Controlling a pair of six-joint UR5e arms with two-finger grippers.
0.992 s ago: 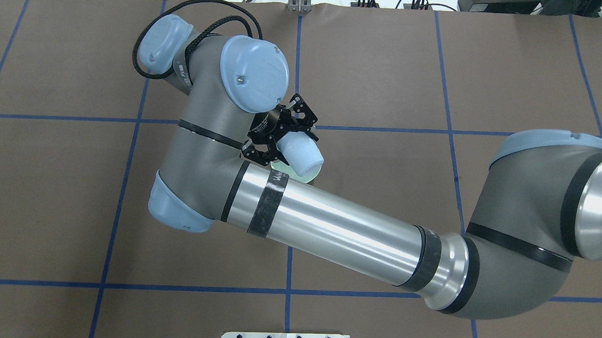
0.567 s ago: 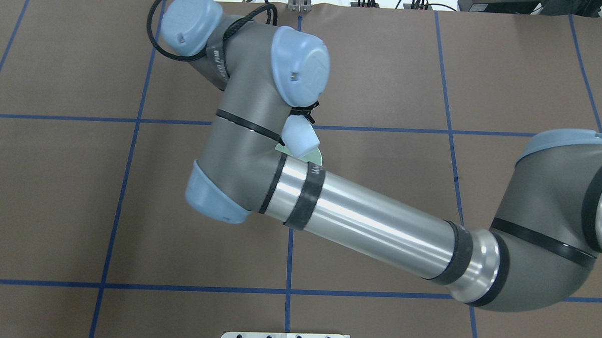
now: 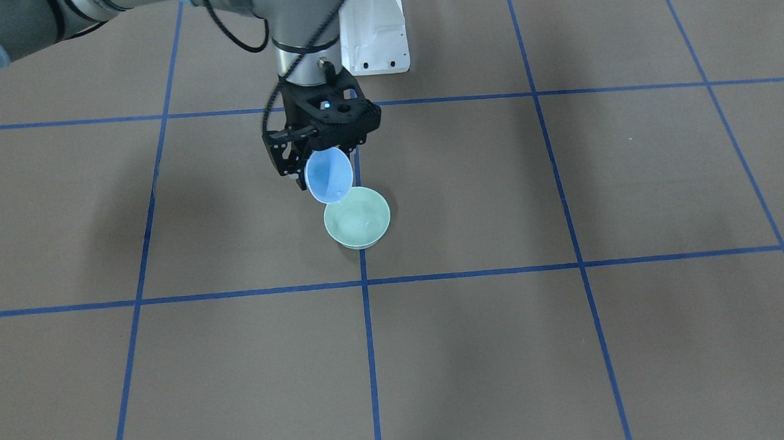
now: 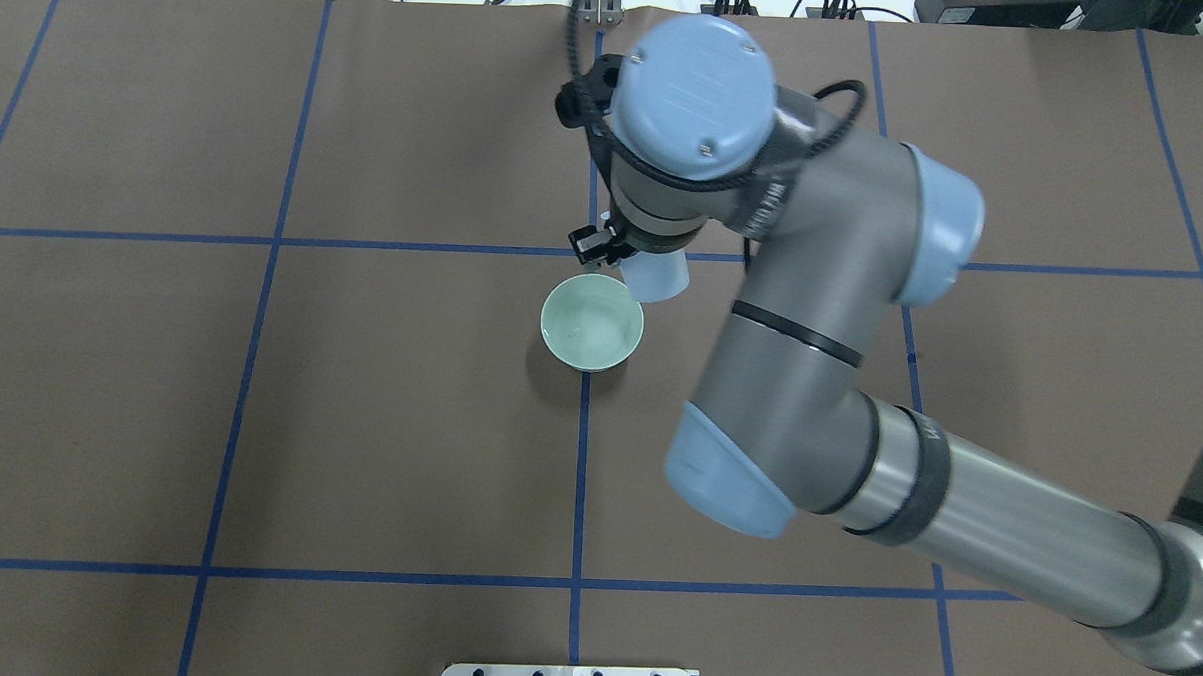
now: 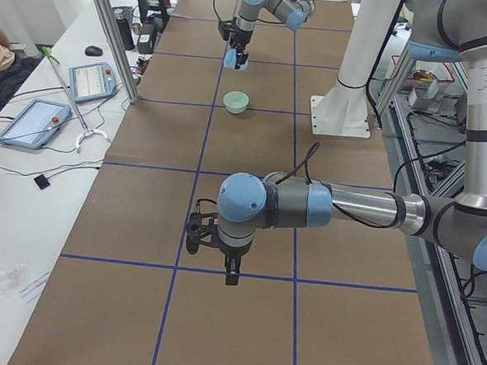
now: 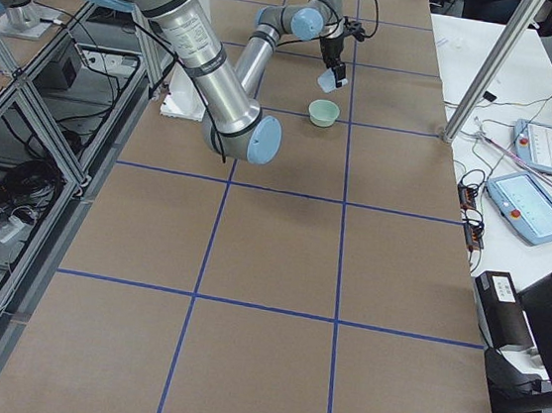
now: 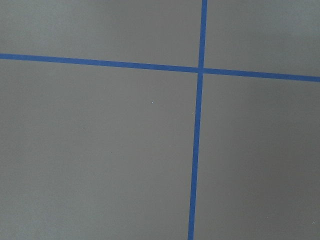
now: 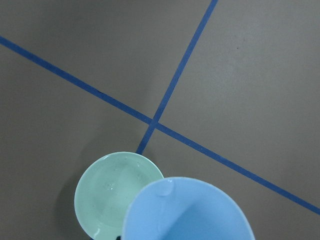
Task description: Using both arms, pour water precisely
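Observation:
My right gripper (image 3: 322,162) is shut on a light blue cup (image 3: 328,175) and holds it tilted, its mouth low over the far-right rim of a pale green bowl (image 3: 357,217). The bowl (image 4: 592,322) stands on a blue tape line at mid table and looks wet inside. In the right wrist view the cup (image 8: 187,210) fills the bottom edge, with a drop at its lip above the bowl (image 8: 117,192). My left gripper (image 5: 231,273) hangs over the brown table far from the bowl, seen only in the exterior left view. It is open.
The brown table (image 4: 259,416) has a grid of blue tape lines. A white bolted pedestal (image 3: 372,33) stands behind the bowl on the robot's side. My right arm's elbow (image 4: 737,483) hangs over the table to the right of the bowl. Operator pendants (image 5: 32,120) lie beyond the table's edge.
My right arm's wrist has swung from the left of the bowl to its far right, carrying the cup. The bowl, hidden under the forearm before, now shows in full.

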